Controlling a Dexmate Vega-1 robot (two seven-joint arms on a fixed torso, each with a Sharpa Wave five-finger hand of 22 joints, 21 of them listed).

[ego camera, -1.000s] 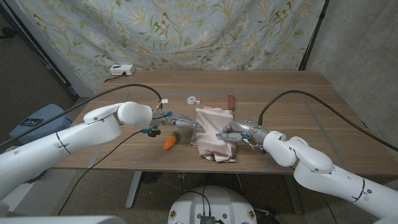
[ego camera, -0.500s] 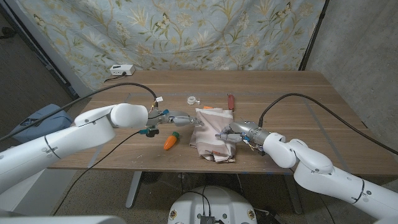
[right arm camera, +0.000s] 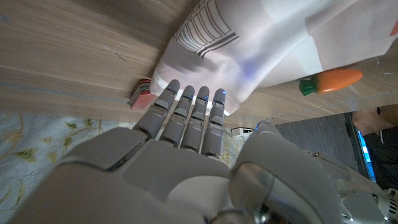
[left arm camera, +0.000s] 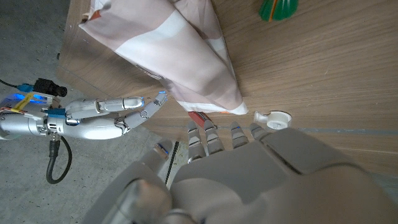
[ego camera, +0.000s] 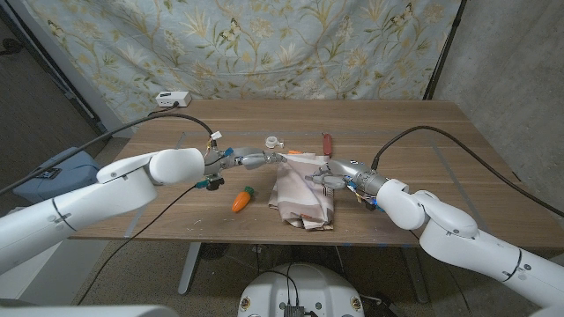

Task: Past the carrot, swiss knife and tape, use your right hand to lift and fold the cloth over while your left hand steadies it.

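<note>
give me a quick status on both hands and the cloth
Left hand open at the cloth's far left corner, right hand open at its far right edge. Cloth flat, not lifted. Carrot, tape and swiss knife lie clear.

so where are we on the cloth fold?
Done: the cloth already lies bunched and partly folded beside the carrot. In hand: both robot hands sit at its far edge, left and right, fingers straight, neither plainly gripping. Left: lifting that edge and folding it over.
</note>
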